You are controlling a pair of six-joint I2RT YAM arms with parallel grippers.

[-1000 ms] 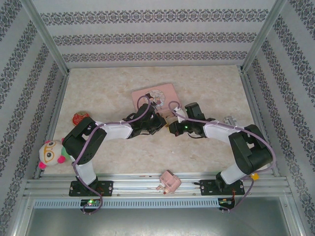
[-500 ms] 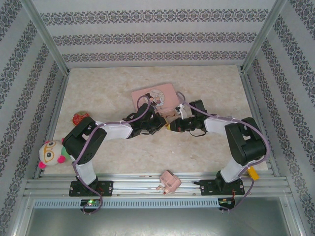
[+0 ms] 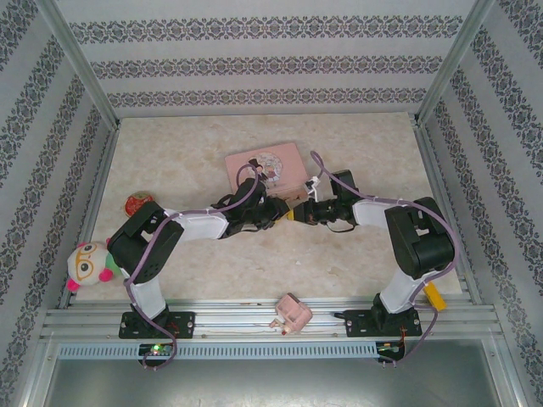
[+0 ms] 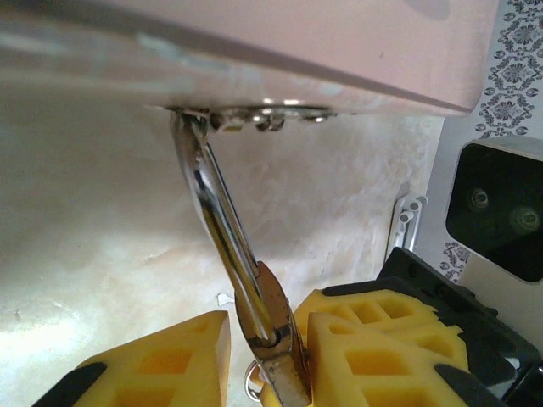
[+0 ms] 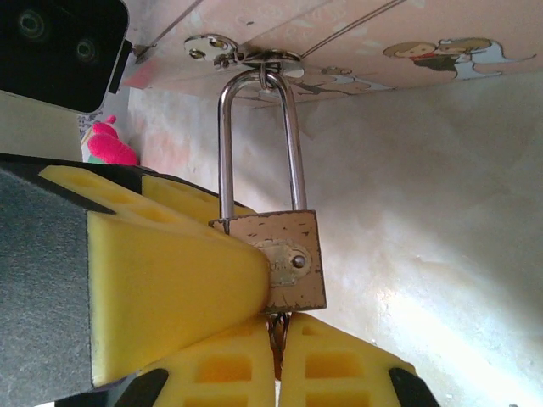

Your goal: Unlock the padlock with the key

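Right arm elbow drawn in leftward since earlier frame; yellow block uncovered at right near edge. Padlock: shackle through clasp on near edge of pink tin, mid-table. Left gripper: jaws apart, straddling padlock body, one pad touching it. Right gripper: jaws together, clamped on key at padlock end opposite shackle.

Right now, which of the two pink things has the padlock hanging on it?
The flat pink tin at the far middle of the table: the padlock hangs from its clasp. The small pink object lies apart on the near rail.
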